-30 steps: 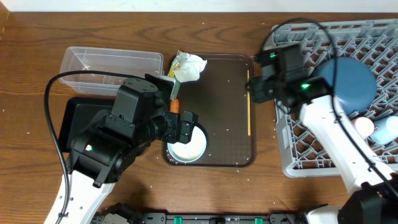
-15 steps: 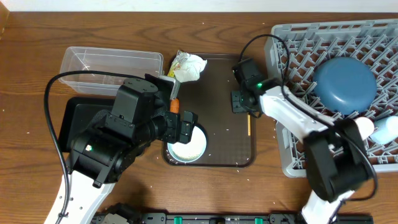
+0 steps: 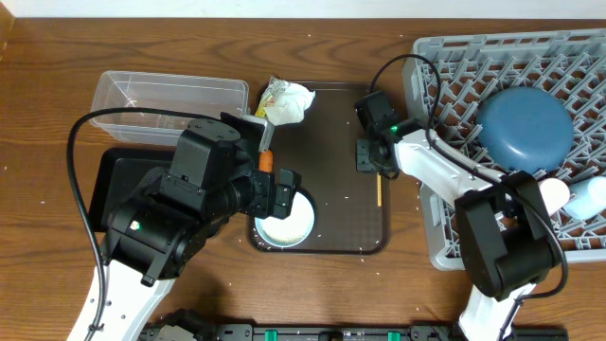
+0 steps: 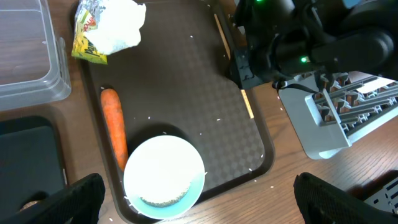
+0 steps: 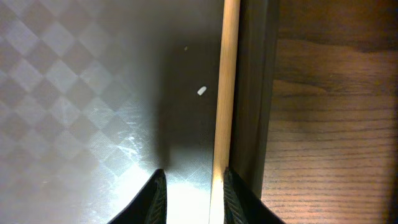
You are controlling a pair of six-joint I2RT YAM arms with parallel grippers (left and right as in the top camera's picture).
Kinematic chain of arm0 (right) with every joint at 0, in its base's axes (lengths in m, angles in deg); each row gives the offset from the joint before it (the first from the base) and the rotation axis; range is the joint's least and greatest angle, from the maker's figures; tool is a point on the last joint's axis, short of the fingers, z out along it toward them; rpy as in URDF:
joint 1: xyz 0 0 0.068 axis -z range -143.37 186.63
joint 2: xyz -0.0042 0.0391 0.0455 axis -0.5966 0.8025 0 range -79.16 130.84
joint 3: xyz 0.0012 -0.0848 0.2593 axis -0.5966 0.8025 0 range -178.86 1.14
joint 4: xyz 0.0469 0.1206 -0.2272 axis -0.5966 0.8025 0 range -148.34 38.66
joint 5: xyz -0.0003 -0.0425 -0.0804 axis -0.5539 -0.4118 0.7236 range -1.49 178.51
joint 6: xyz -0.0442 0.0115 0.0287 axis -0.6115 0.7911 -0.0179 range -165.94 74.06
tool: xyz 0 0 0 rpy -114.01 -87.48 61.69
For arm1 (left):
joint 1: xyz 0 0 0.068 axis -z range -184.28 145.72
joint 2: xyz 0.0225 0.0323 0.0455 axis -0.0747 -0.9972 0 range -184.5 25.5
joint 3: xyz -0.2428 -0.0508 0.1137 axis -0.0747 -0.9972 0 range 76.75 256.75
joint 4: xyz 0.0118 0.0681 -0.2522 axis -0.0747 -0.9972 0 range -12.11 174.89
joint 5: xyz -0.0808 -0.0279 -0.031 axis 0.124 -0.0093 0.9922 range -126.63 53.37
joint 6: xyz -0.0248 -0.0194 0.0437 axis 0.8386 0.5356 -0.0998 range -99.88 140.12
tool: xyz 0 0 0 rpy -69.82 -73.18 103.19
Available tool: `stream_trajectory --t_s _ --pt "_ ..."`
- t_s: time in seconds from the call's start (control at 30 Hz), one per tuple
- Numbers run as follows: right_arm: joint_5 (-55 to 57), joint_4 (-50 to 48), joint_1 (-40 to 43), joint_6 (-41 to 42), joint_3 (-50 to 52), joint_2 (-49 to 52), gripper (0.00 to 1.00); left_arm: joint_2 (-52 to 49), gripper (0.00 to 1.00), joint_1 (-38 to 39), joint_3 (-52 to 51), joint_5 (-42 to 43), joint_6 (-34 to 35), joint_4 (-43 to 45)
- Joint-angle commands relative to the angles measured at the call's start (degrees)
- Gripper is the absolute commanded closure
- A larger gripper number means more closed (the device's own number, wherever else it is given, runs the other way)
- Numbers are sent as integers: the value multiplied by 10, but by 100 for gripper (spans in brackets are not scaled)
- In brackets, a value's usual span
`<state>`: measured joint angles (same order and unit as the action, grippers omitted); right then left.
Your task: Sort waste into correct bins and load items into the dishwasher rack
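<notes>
Just now the right tool (image 5: 190, 194) swung off the dishwasher rack (image 3: 437, 227) and dropped to the right rim of the brown tray (image 3: 327, 152). Its jaws stand apart, straddling the single chopstick lying there, unpinched. Pickup looks next. The left tool (image 3: 284, 192) hangs spread over the white bowl (image 3: 287, 227).

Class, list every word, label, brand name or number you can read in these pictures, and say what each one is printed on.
No text can be read.
The crumpled wrapper at the edge of the brown tray has some print on its yellow-green part, but it is too blurred to read.
Nothing else shows lettering.
</notes>
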<state>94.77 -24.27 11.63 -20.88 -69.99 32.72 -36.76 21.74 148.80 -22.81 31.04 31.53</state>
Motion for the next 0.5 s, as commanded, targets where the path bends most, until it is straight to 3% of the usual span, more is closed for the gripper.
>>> stream_trajectory --t_s 0.0,0.1,0.17,0.47 --pt "7 1 2 13 0 30 83 5 2 -2 8 7 3 0" --pt "-9 -2 2 11 0 33 88 5 2 -2 8 7 3 0" --pt "-11 -5 2 7 -4 27 99 5 2 -2 8 7 3 0" --pt "-87 3 9 -136 -18 -112 99 5 2 -2 8 7 3 0"
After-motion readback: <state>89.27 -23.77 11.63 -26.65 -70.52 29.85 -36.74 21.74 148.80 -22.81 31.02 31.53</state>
